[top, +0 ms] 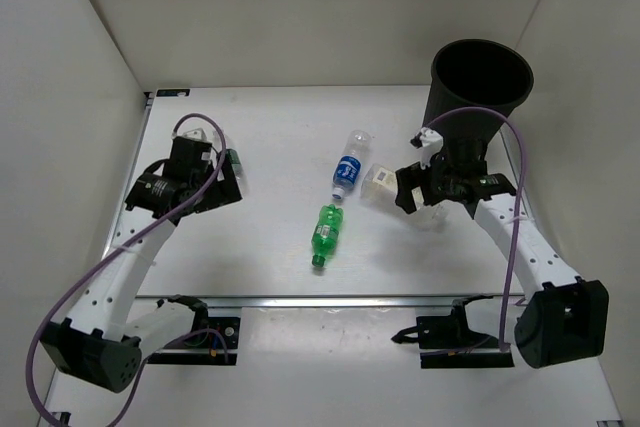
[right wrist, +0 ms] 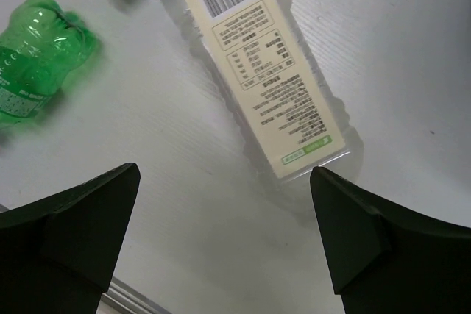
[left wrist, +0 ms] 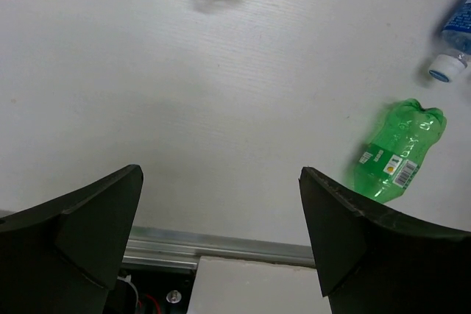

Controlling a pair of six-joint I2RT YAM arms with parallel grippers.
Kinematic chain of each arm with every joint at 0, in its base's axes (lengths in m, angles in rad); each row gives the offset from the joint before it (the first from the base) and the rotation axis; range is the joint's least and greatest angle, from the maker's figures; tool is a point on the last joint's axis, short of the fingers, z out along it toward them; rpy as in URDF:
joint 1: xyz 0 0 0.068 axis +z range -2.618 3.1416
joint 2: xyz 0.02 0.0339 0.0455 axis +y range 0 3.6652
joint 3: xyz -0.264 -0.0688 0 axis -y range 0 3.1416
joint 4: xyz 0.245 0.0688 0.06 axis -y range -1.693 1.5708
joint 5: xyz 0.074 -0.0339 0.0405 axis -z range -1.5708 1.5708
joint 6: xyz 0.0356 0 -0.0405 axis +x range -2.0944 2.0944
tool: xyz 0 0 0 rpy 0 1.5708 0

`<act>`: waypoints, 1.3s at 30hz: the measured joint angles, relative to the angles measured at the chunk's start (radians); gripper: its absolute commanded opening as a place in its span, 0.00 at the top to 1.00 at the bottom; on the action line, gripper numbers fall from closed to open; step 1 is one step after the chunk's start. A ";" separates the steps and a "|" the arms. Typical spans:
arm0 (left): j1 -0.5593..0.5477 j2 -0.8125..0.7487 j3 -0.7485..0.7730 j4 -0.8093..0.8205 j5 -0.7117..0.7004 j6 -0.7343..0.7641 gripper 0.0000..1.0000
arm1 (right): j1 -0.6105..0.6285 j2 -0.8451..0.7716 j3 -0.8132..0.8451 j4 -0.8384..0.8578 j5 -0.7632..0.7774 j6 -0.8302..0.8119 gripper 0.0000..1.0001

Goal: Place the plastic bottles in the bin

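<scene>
White table (top: 270,147) holds all. Only the right wrist view shows print on the whitish bottle (right wrist: 265,71), just ahead of the open right pincer (right wrist: 224,173); only the overhead view shows the bin (top: 480,77) beyond. Left pincer (left wrist: 221,173) is open too.

White table (top: 270,142), metal edge rail (top: 330,300)

Bright, even light from above; shadows on the white bench (top: 270,147) fall soft and faint; the left wrist view looks slightly blurred

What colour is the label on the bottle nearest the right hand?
Cream label with dark print; right wrist view.
</scene>
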 measured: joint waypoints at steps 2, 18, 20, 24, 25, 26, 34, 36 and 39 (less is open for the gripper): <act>0.001 0.033 0.027 0.013 0.000 0.016 0.01 | -0.048 0.023 0.000 0.021 -0.049 -0.032 0.01; 0.043 0.106 0.082 0.103 -0.003 0.082 0.01 | -0.103 0.323 0.079 0.113 -0.176 -0.198 0.01; 0.049 0.107 0.078 0.104 -0.003 0.086 0.02 | -0.091 0.352 0.082 0.117 -0.153 -0.209 0.01; 0.059 0.107 0.068 0.106 -0.004 0.088 0.01 | -0.063 0.379 0.080 0.119 -0.111 -0.220 0.02; 0.059 0.106 0.063 0.106 -0.004 0.088 0.01 | -0.059 0.379 0.077 0.124 -0.104 -0.220 0.04; 0.059 0.106 0.058 0.106 -0.004 0.088 0.01 | -0.047 0.379 0.072 0.134 -0.091 -0.219 0.06; 0.062 0.106 0.044 0.107 -0.004 0.085 0.02 | 0.027 0.367 0.024 0.183 0.045 -0.201 0.55; 0.065 0.106 0.044 0.107 -0.004 0.085 0.01 | 0.037 0.353 0.007 0.193 0.068 -0.200 0.51; 0.065 0.105 0.044 0.107 -0.004 0.085 0.01 | 0.039 0.310 -0.006 0.180 0.076 -0.188 0.53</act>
